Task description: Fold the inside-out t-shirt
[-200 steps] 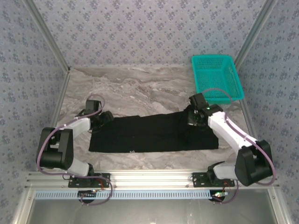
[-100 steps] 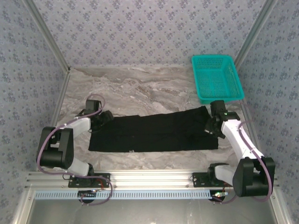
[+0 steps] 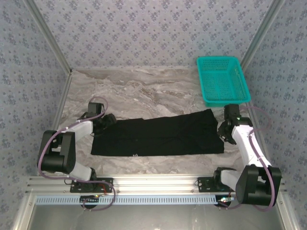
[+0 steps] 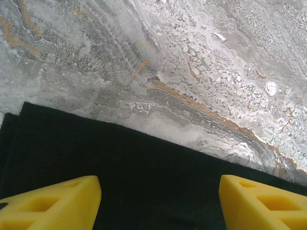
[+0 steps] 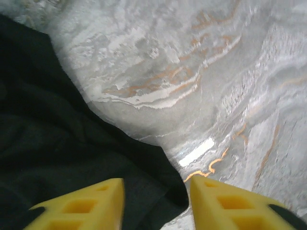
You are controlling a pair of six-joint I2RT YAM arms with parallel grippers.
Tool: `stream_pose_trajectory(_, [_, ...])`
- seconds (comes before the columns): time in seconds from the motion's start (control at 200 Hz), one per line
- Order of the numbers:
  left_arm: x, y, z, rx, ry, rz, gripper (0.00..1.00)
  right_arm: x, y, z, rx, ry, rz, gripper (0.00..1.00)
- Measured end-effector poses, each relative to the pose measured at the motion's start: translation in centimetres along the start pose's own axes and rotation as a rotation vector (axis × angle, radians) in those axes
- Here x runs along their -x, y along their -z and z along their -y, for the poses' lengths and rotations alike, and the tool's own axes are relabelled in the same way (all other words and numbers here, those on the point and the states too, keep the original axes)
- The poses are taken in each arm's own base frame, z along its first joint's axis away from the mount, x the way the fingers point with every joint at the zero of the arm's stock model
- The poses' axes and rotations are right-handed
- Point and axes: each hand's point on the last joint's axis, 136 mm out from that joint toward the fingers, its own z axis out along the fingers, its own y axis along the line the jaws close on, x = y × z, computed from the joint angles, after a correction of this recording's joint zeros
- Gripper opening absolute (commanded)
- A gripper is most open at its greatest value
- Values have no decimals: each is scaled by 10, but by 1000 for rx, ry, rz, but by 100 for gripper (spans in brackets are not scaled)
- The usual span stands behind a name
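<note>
The inside-out t-shirt lies flat as a long black strip across the front of the marble table, plain side up. My left gripper hovers at the strip's left end. In the left wrist view its yellow fingers stand wide apart over the black cloth, so this gripper is open and holds nothing. My right gripper is at the strip's right end. It is open, and a corner of the cloth lies loose below the gap.
A teal mesh basket stands at the back right, just beyond the right arm. Patterned walls close in the table on three sides. Bare marble stretches behind the shirt, and the aluminium rail runs along the near edge.
My right gripper travelled right the last stretch to the right end, drawing the cloth's upper edge out with it, then opened from shut. The left arm stayed still.
</note>
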Motion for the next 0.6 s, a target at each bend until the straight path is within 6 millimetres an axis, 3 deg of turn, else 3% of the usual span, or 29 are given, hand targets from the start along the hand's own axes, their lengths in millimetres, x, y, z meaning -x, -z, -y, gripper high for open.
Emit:
stream_pose_trajectory(0.07, [-1,1,1,-3,0,-3,67,3,5,-13,48,39,34,64])
stream_pose_trajectory(0.155, [-2,4,0,-1,1,-10,67,9,5,-38,124,86,55,65])
stream_pose_trajectory(0.335, [-7,7,-2,12,3,-31,67,28,-30,-91,224,137,-7,59])
stream_pose_trajectory(0.455, [-8,10,-3,17,3,-38,67,39,-51,-110,254,153,-17,47])
stream_pose_trajectory(0.6, [-9,10,-4,24,4,-41,67,48,-66,-121,261,175,-5,21])
